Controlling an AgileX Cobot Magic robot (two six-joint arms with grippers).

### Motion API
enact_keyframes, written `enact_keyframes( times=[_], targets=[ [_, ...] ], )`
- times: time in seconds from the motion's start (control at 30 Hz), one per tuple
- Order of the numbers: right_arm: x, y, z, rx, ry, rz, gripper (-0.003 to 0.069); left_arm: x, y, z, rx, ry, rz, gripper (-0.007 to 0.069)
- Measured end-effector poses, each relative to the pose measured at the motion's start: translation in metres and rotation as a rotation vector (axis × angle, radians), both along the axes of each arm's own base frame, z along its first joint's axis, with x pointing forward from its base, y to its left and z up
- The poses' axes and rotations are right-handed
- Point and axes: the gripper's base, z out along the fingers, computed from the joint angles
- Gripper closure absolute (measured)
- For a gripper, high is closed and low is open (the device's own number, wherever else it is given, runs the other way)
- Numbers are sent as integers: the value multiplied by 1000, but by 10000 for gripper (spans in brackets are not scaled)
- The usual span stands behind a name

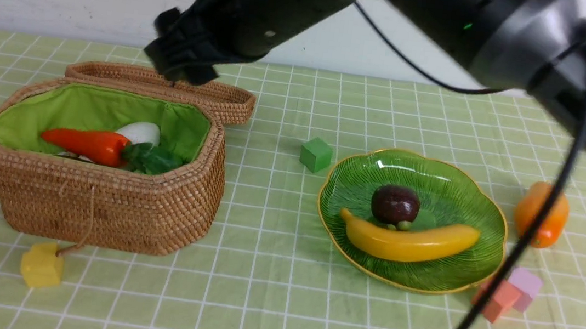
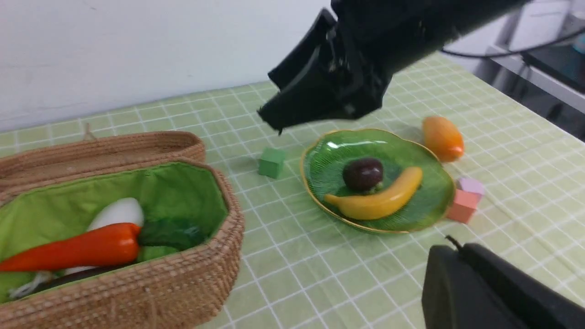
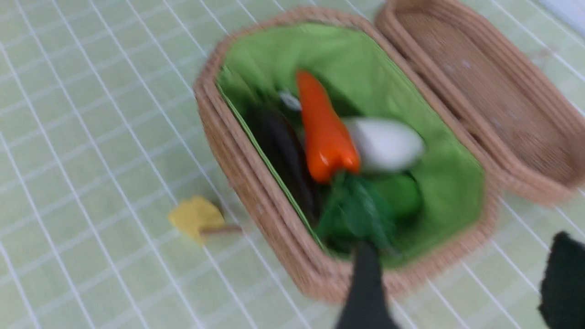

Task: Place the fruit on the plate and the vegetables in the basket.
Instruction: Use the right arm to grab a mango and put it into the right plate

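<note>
A: What is being seen of the stubby orange mango-like oval [image 1: 541,214] that is being left for last?

B: It is being found on the checked green tablecloth [image 1: 267,294], just beside the wide glossy green leaf-patterned plate [image 1: 481,208] on the robot's right, apart from its gold rim. The long yellow banana [image 1: 408,241] and the round dark-purple mangosteen [image 1: 395,204] are already lying on that plate, touching each other.

A: And the vegetables?

B: The orange-red carrot [image 1: 88,144], the white oval radish [image 1: 139,132] and a long dark eggplant [image 3: 283,155] are being held inside the brown woven wicker basket [image 1: 100,209] with its green lining; something green is lying by them, too blurred to be named.

A: How is the right gripper [image 1: 184,55] being carried?

B: It is being held above the far rim of the basket, its jaws parted with nothing between them. The left gripper is barely in view at the edge of its own camera; its jaws are being kept closed on nothing.

A: How is the mango being judged to handle?

B: As a light, stiff, smooth plastic toy, likely slippery and apt to roll. It is probably best being taken across its narrow middle, from above, jaws square to the long axis, so that it is not being squeezed out sideways
</note>
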Motion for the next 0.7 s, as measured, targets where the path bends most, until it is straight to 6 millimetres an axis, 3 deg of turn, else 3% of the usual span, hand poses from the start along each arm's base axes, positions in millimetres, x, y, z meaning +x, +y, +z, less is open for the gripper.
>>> enact_keyframes(
  times=[0.13, 0.17, 0.27, 0.37, 0.43, 0.5, 0.63, 0.67, 0.7],
  targets=[
    [-13, -32, 24, -79, 1, -99, 501, 4, -19, -4, 28, 49, -149, 634],
    [-15, -42, 30, -87, -10, -146, 591, 5, -26, -6, 37, 59, -201, 634],
    [-18, -66, 36, -93, -3, -240, 666, 7, -37, -7, 39, 67, -295, 634],
    [-25, -109, 33, -104, 54, -367, 674, 7, -44, -6, 38, 56, -362, 634],
    [-30, -142, 25, -115, 108, -469, 674, 6, -46, -5, 36, 45, -383, 634],
    [-34, -190, 3, -146, 196, -638, 671, 5, -46, -5, 45, 33, -399, 633],
    [-31, -264, -57, -155, 385, -946, 642, 5, -46, -6, 60, 33, -409, 631],
    [-29, -270, -63, -144, 403, -973, 635, 5, -46, -6, 61, 34, -410, 631],
    [-18, -296, -88, -72, 481, -1081, 596, 4, -46, -6, 63, 33, -411, 631]
  ],
)
